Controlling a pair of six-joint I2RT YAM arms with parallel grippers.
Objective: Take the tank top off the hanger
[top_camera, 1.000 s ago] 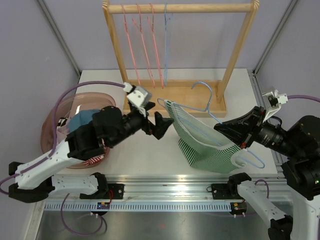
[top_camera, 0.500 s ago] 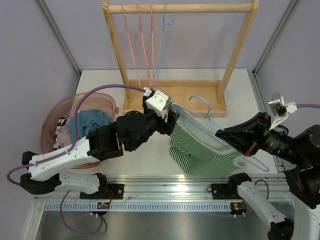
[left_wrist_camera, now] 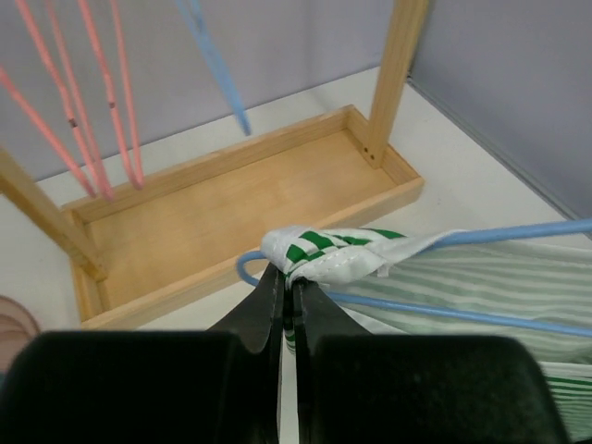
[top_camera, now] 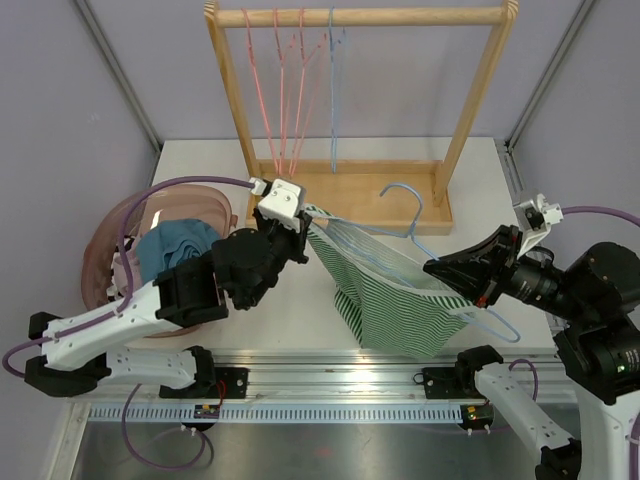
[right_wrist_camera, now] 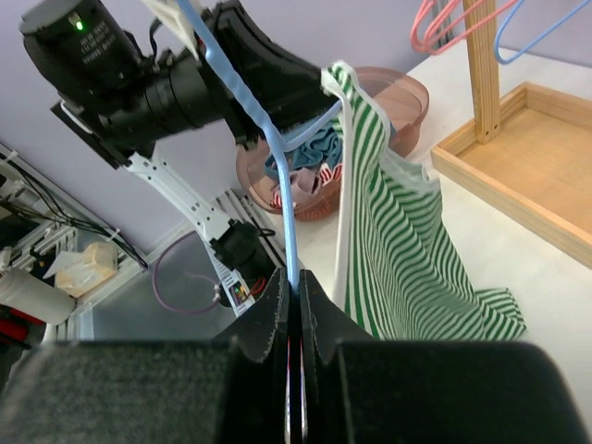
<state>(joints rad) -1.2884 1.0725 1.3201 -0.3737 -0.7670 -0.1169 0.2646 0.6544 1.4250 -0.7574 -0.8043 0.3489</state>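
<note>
A green-and-white striped tank top [top_camera: 390, 305] hangs from a light blue hanger [top_camera: 405, 212] held above the table. My left gripper [top_camera: 305, 222] is shut on the tank top's bunched shoulder strap [left_wrist_camera: 324, 254] at the hanger's left end [left_wrist_camera: 243, 268]. My right gripper [top_camera: 440, 272] is shut on the hanger's sloping shoulder near the hook, with the tank top [right_wrist_camera: 407, 259] draping down beside it. In the right wrist view the left arm [right_wrist_camera: 139, 83] sits at the hanger's far end.
A wooden rack [top_camera: 360, 18] with a tray base [top_camera: 350, 190] stands at the back, carrying pink hangers [top_camera: 285, 90] and one blue hanger [top_camera: 331, 90]. A pink basket [top_camera: 115, 240] of clothes sits at the left.
My left gripper shifted slightly at the hanger's left end and closed on the tank top's strap. The hanger and tank top shifted slightly left.
</note>
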